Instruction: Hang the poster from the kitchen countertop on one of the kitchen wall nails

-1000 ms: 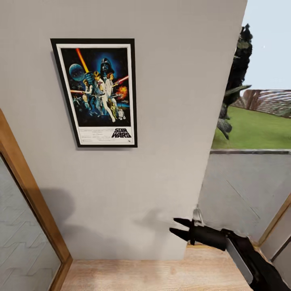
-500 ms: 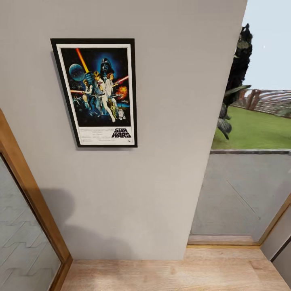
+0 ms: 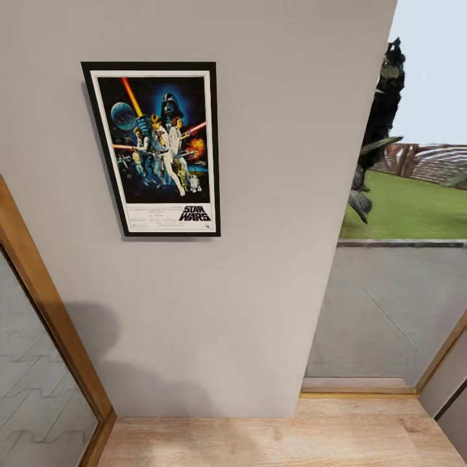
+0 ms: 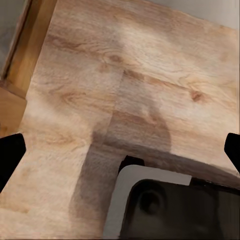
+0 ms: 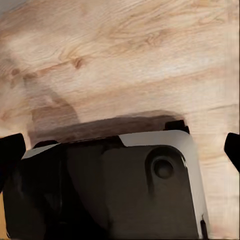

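- Poster placement looks done: one tall black-framed Star Wars poster (image 3: 154, 149) with a white border and dark blue art hangs flat and upright on the plain light grey wall (image 3: 272, 194), left of the wall's outer edge and well above the floor.
- Whatever nail carries it is hidden behind the frame, so I cannot tell how it sits on it.
- Left gripper (image 4: 120, 150): two black fingertips at opposite edges of its wrist picture, spread wide with nothing between them, over the pale wooden plank floor (image 4: 150, 75).
- Right gripper (image 5: 120, 147): likewise parted and empty, pointing down at the same floor, above a dark, grey-edged part of the robot's body (image 5: 115, 185).
- Step in hand, as I judge it, is checking and backing off; doing it well means keeping both arms low and away from the wall so nothing brushes the frame.
- Count: one poster, one wall face, two grippers, one wood-framed glass panel (image 3: 39, 363) at near left.
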